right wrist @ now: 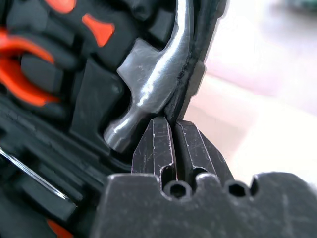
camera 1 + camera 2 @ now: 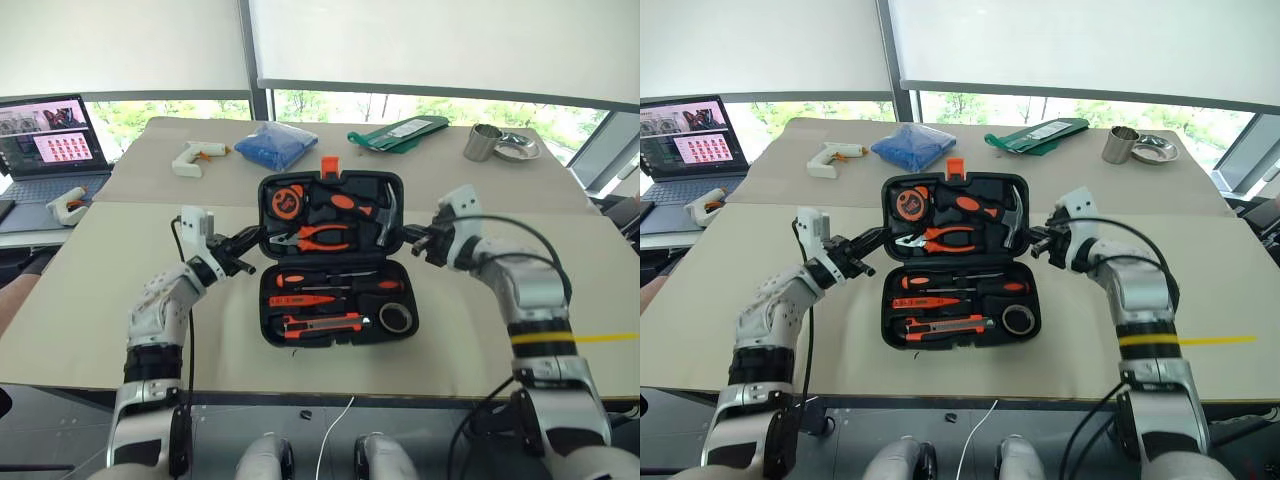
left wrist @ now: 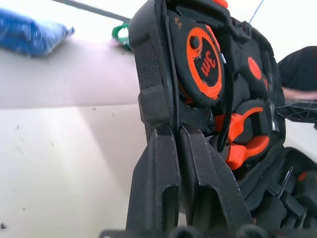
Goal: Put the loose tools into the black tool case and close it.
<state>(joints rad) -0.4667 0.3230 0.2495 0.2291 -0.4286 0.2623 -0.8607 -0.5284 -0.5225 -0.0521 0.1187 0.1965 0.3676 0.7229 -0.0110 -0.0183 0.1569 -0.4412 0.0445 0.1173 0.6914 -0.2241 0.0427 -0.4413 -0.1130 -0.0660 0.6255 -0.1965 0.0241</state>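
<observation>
Inward-angled, left tool [image 2: 247,255] and right tool [image 2: 411,239] pinched on the black tool case [image 2: 272,316] lid's side rims.

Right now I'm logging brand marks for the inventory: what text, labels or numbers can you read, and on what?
"3m", in orange, on the round orange-and-black tape measure in the lid of the black hard-plastic tool case.
Open grey laptop's screen: pictures and text too small to read.
Green flat packet's white label: print too small to read.
</observation>
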